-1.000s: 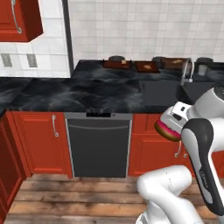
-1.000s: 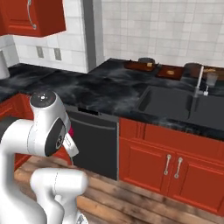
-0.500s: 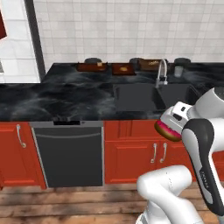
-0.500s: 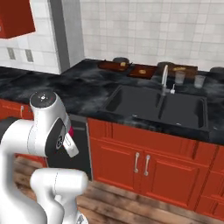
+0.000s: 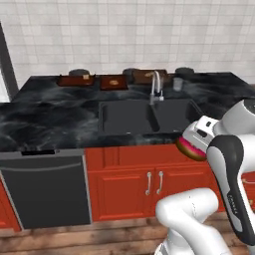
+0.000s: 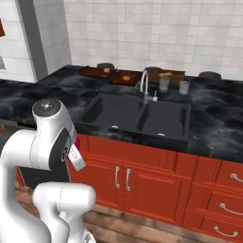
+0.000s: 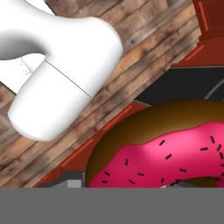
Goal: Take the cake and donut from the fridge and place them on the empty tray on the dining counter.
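Carrying the donut (image 7: 166, 148) is the step in hand: my pincer (image 5: 195, 141) is clamped on it, pink icing and sprinkles close under the hand camera, and from the left base camera it shows as a pink-edged disc tucked against my wrist, level with the red cabinet fronts below the bench (image 5: 50, 119). The black marble bench ahead carries a double sink (image 5: 149, 115) with a tap (image 5: 156, 88). Along the back wall lie flat dark red-brown trays: one (image 5: 75, 80) with a small tan piece on it, one (image 5: 114, 81) with something orange-tan, too small to name, and a third (image 5: 148, 76) behind the tap. Two glasses (image 6: 164, 83) stand by the tap. I judge the next move calls for finding the empty tray, reaching over it and lowering before letting go.
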